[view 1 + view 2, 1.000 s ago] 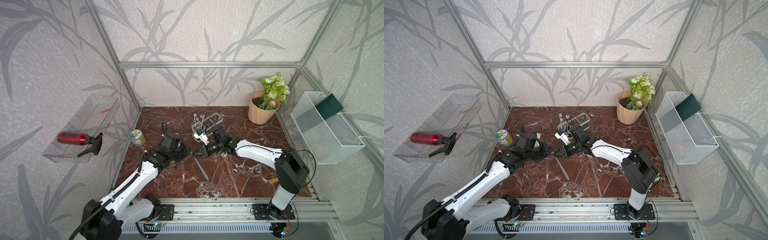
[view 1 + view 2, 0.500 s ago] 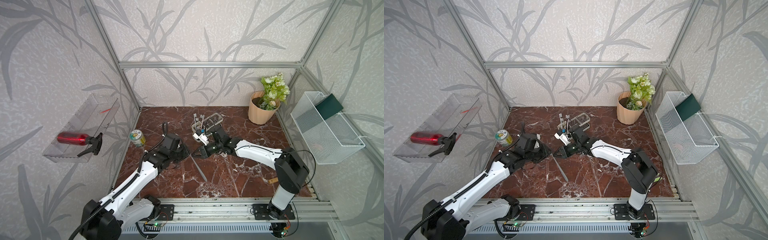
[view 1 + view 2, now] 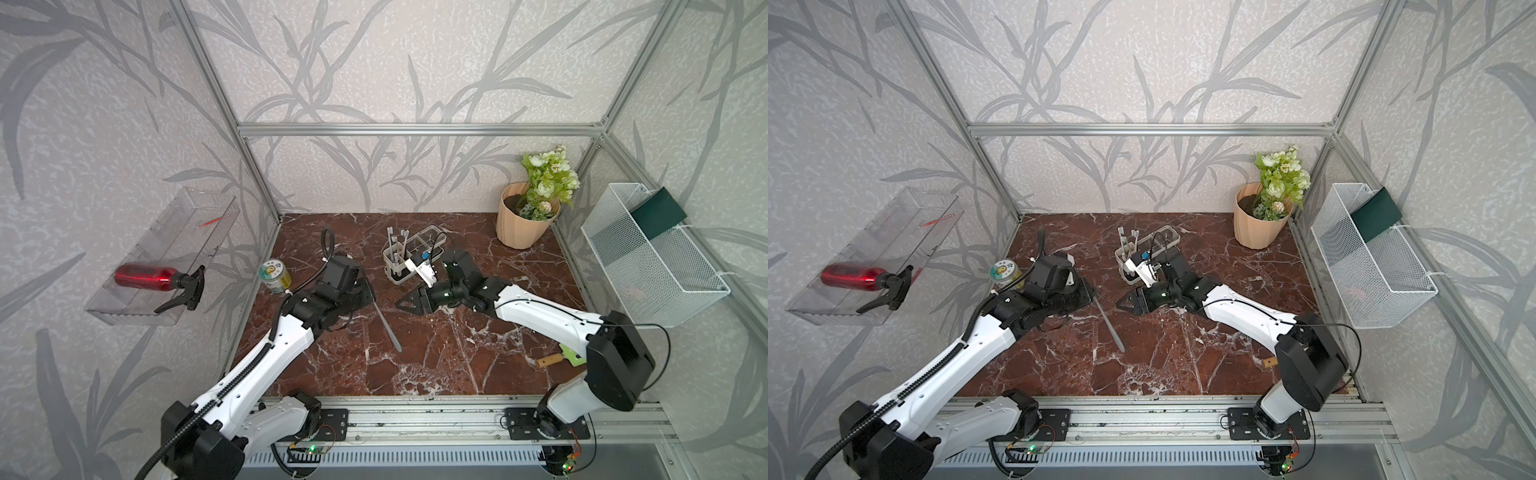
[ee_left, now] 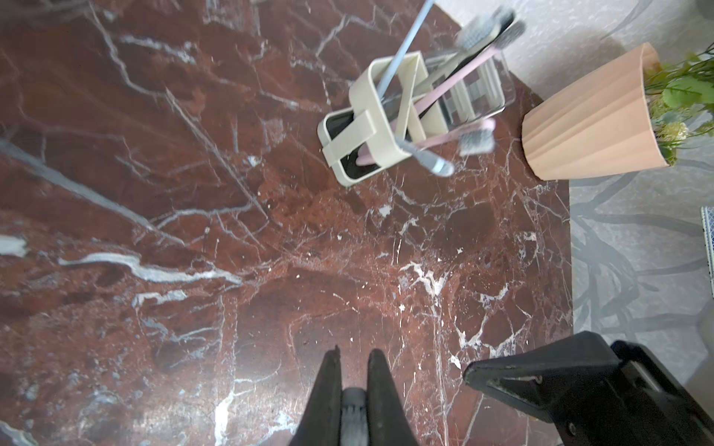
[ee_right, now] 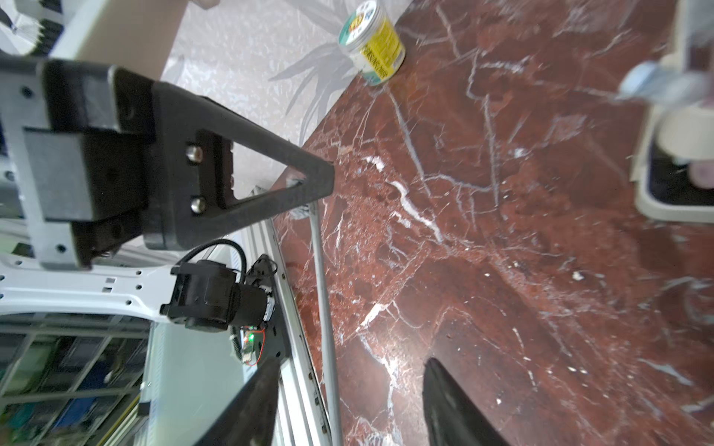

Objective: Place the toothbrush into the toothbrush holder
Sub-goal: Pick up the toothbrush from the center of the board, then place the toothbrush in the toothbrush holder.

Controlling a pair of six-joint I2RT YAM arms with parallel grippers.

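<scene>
One grey toothbrush (image 3: 386, 324) is the thing to put away. It is long and thin, with a plain grey stick for a handle. The left gripper (image 3: 368, 291) pinches it at the brush end. In the left wrist view the grey bristles (image 4: 352, 409) sit squeezed between the two black fingers (image 4: 328, 386). The handle points away from that gripper, toward the front of the red stone table (image 3: 457, 365). I cannot tell if its far tip touches the table. The right gripper (image 3: 405, 303) is just beside the handle, with its jaws spread wide and nothing in them. The toothbrush holder (image 3: 397, 275) stands a little behind both grippers. It is a small white box with clear parts. Other brushes (image 3: 391, 241), grey and pink, stand in it. The grey toothbrush is not in it.
</scene>
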